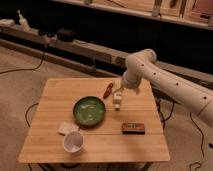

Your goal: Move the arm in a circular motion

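The cream-white arm (167, 84) reaches in from the right of the frame, its bulbous elbow raised above the far right corner of a wooden table (56, 96), then bends down and tapers to the gripper (118, 101), which hangs over the far half of the tabletop, right of centre. How wide the gripper stands, and whether it has hold of anything, cannot be told. Just beside its tip, toward the far edge, lies a small red item (107, 91); on the near-left side of it sits a green bowl (89, 110) at the middle of the table. A dark rectangular bar (133, 128) lies toward the near right corner, well apart from the gripper. A white cup (73, 142) stands near the near edge, left of centre, with a pale flat packet (66, 128) touching or just beside it. The far left quarter of the tabletop is bare wood. The table stands on a beige floor (20, 87) crossed by a dark cable (31, 67). Behind runs a long low ledge (75, 47) against dark shelving, with a white bottle (21, 20) at its left end.
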`<act>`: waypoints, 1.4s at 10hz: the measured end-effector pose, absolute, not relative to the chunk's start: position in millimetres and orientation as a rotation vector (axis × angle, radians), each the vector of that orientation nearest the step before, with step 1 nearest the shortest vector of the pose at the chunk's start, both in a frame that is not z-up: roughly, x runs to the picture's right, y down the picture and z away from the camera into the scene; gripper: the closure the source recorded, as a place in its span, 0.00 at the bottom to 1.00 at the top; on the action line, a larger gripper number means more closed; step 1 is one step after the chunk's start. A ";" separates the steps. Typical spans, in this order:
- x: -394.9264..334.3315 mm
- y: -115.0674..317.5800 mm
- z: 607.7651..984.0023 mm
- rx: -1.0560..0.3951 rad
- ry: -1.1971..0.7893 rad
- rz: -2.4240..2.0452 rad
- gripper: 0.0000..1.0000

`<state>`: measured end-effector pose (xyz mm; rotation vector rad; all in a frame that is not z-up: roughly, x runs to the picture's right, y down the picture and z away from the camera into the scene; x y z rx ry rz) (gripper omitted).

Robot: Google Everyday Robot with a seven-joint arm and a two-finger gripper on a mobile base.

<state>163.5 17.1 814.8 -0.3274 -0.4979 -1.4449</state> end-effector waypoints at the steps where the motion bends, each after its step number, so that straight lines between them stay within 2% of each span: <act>1: 194.9 16.4 823.4 -0.366 -0.469 -1.399 0.20; 3: 250.6 25.2 824.6 -0.453 -0.408 -1.291 0.20; 5: 299.1 54.4 804.0 -0.563 -0.346 -1.163 0.20; 8: 294.5 100.0 764.4 -0.642 -0.327 -1.121 0.20; 10: 223.9 121.1 730.8 -0.603 -0.353 -1.261 0.20; 14: 41.1 113.7 668.2 -0.357 -0.415 -1.641 0.20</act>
